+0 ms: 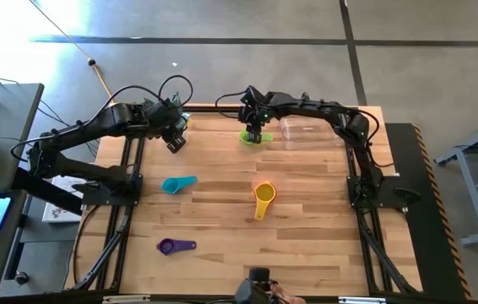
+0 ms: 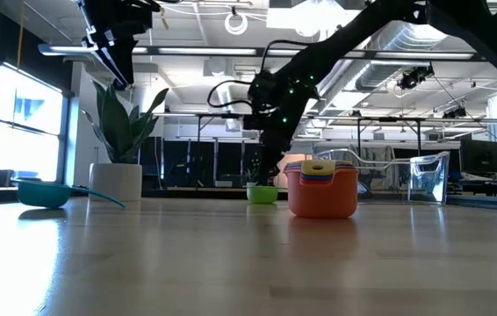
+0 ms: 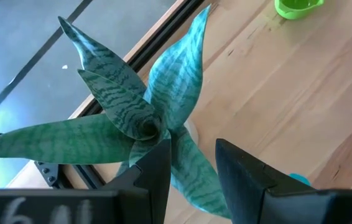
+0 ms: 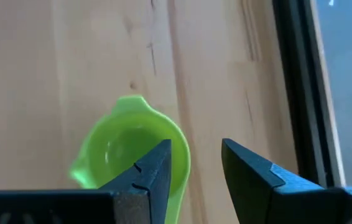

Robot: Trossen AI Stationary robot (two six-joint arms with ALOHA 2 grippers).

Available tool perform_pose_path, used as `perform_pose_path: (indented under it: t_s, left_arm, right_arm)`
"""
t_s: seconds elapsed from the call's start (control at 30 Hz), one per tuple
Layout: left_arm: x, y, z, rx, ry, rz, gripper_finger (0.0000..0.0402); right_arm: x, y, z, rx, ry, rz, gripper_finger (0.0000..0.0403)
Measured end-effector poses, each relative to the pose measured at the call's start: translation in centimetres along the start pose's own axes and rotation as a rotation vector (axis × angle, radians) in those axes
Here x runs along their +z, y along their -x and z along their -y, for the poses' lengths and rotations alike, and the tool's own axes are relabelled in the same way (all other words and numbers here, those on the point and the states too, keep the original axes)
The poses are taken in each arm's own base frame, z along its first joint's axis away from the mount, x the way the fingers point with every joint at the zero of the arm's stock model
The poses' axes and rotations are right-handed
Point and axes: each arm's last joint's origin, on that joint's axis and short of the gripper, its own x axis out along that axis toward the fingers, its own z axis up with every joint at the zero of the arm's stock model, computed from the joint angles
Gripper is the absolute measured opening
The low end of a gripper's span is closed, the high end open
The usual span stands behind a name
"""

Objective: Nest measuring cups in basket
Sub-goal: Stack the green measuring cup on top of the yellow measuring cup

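Where right tool (image 4: 194, 168) hovers, green cup (image 4: 123, 149) beneath.

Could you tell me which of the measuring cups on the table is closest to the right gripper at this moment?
The green cup: it sits directly under the right gripper beside the basket, while the others lie farther away.

The wooden desk (image 1: 222, 215) holds a green cup (image 1: 248, 136) and a clear basket (image 1: 306, 133) at 12 o'clock. A teal cup (image 1: 177, 184) sits at 9 o'clock. A stack of cups, orange outside (image 1: 263, 196), sits near the middle. A purple cup (image 1: 174, 247) lies at 7 o'clock.
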Motion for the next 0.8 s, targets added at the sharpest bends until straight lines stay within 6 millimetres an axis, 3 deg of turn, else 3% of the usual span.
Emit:
perform_pose_path:
  t_s: [0.63,0.8]
  left_arm:
    - [0.0,0.0,0.0,0.002,0.023,0.0,0.0115]
    - [0.0,0.0,0.0,0.005,0.023,0.001,0.0115]
  right_arm:
    - [-1.1,-2.2,-0.2,0.01,0.011,-0.088,0.0133]
    - [-1.0,-2.2,-0.3,0.007,-0.024,-0.085,0.0094]
